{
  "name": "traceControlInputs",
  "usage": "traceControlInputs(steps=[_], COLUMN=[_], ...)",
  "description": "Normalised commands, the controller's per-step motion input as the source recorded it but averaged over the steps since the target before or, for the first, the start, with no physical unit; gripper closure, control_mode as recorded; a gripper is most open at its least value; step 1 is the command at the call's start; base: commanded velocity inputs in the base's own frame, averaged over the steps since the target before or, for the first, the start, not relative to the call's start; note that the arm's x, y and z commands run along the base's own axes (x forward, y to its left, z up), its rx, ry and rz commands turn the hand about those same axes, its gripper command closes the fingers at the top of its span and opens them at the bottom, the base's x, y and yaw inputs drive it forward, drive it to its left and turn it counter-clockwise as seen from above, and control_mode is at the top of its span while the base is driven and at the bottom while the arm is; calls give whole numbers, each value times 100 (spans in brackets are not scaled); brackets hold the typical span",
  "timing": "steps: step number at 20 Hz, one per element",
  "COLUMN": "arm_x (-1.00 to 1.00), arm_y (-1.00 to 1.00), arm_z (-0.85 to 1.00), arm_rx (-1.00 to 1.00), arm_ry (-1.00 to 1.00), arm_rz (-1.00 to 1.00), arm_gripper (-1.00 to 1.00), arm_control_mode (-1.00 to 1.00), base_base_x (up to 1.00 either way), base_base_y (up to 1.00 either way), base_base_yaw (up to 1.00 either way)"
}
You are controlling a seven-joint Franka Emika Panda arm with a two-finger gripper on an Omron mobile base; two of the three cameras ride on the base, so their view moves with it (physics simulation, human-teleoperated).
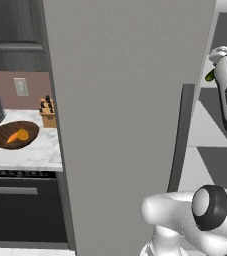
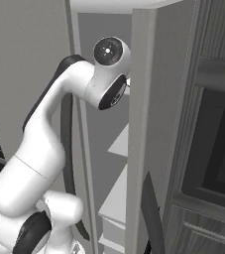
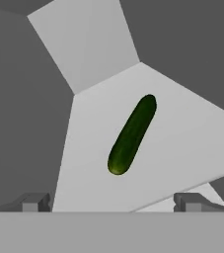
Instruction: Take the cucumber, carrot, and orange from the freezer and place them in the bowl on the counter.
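- Fingertips (image 3: 36,202) of the gripper (image 3: 111,203) stand wide apart, holding nothing, above a white shelf (image 3: 158,143) inside the freezer (image 1: 130,120).
- Between them lies the cucumber (image 3: 132,134): dark green, glossy, elongated, rounded ends, lying diagonally on that shelf.
- On the counter (image 1: 32,152), the bowl (image 1: 14,135) holds the carrot (image 1: 12,137) touching the orange (image 1: 23,134) slice.

A kitchen: marble counter (image 1: 32,152) with knife block (image 1: 47,114), dark cabinets (image 1: 20,210), tall grey freezer (image 1: 120,125).
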Motion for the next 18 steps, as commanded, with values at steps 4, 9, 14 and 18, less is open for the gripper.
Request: traceControlInputs(steps=[4, 9, 14, 18], arm_x=[32, 50, 56, 23], arm_y=[-64, -11, 0, -2], arm_z=[-7, 0, -12, -37], arm_rx=[3, 0, 0, 0], arm_ry=[0, 7, 15, 13], arm_rz=[0, 0, 0, 0], arm_gripper=[-100, -100, -100, -100], arm_control_mode=[-100, -100, -100, -100], base_base_x=[0, 0, 0, 0], base_base_y=[0, 0, 0, 0], base_base_yaw=[0, 0, 0, 0])
